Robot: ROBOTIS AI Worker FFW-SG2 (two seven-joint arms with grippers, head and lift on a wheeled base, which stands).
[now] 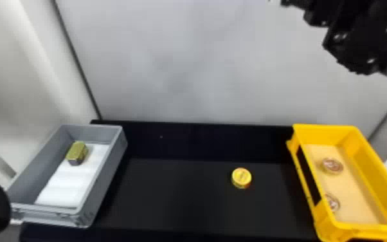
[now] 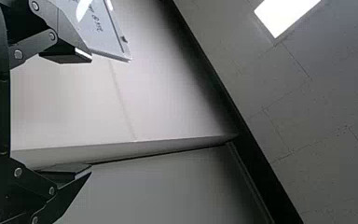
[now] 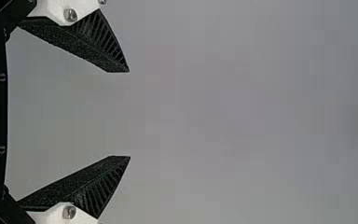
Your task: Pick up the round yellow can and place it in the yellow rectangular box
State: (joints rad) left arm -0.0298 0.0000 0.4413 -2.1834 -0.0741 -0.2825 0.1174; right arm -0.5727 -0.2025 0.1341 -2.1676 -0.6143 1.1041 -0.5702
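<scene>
Right hand (image 1: 318, 16) hangs, fingers (image 3: 74, 39) apart, with yellow can (image 1: 241, 177) between grey bin (image 1: 104, 177) and walled yellow box (image 1: 369, 167).

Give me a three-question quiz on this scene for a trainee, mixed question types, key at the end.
1. How many round things can be seen in the yellow rectangular box?
2. True or false: the right end effector has its fingers apart, with nothing between them.
3. Where is the round yellow can?
A) in the yellow rectangular box
B) on the black surface
C) in the grey box

Key: 1 two; 2 true; 3 B
</scene>
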